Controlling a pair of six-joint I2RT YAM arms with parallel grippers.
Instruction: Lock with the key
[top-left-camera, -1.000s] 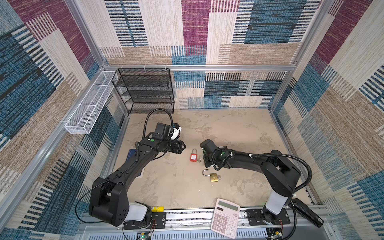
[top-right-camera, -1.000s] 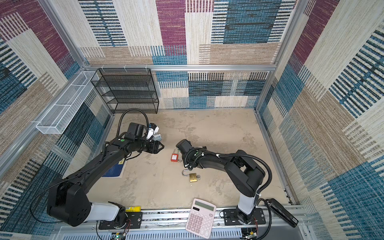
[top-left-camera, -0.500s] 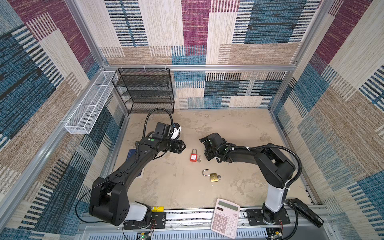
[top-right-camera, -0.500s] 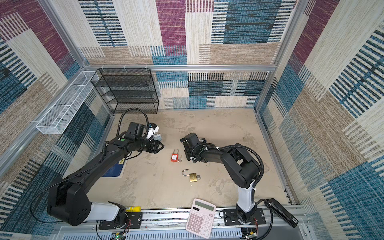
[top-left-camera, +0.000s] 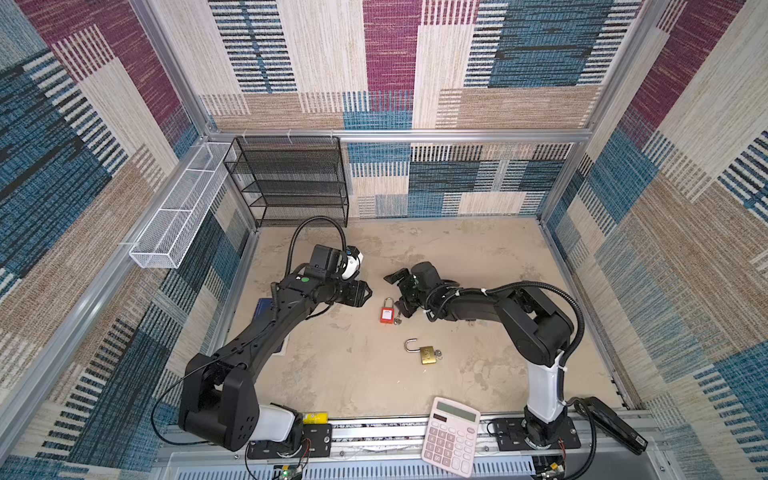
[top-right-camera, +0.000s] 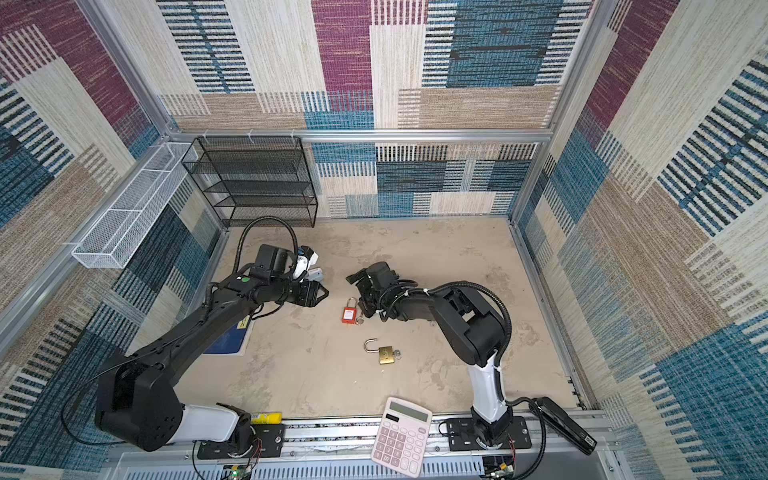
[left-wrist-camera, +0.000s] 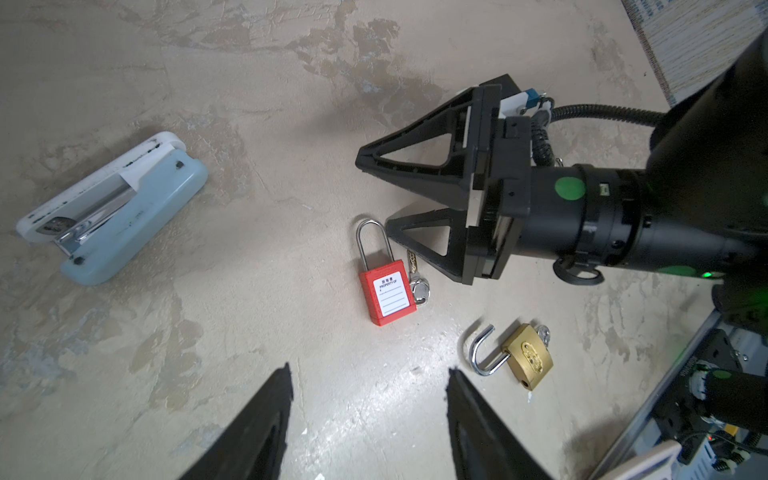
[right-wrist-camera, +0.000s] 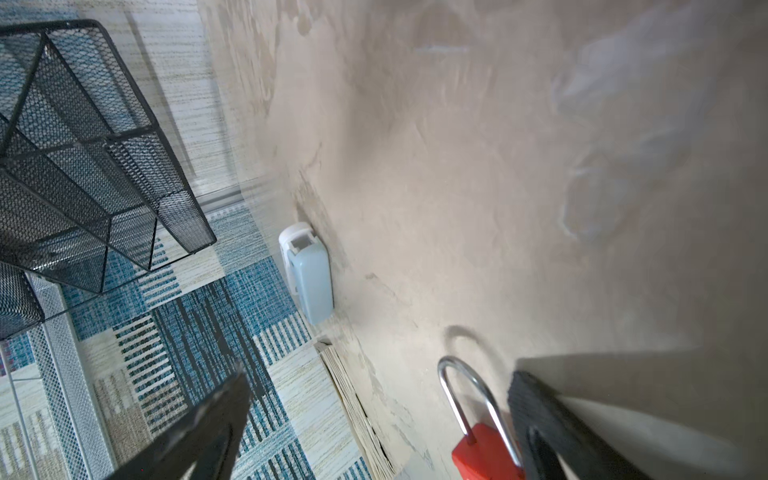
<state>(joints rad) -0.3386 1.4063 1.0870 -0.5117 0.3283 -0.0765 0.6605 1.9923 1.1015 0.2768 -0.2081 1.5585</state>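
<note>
The right end effector (left-wrist-camera: 372, 193) hung low over the desk (left-wrist-camera: 249, 83), jaws spread wide and empty, one finger (left-wrist-camera: 395, 228) just beside the shackle of the red padlock (left-wrist-camera: 387, 297). The lock lay mid-desk, with the small key (left-wrist-camera: 419, 289) against its body. A closing pinch risked catching the shackle or nudging the lock and skidding the key away, since nothing pinned either down. The left end effector (top-left-camera: 362, 294), partly spread and empty, hovered near, so the arms could collide. A brass padlock (left-wrist-camera: 528, 357) lay open, apart. The desk was mottled beige. Woven patchwork panels in blue, plum and cream walled the cell, with a black mesh rack (top-left-camera: 291, 178) at the back.
</note>
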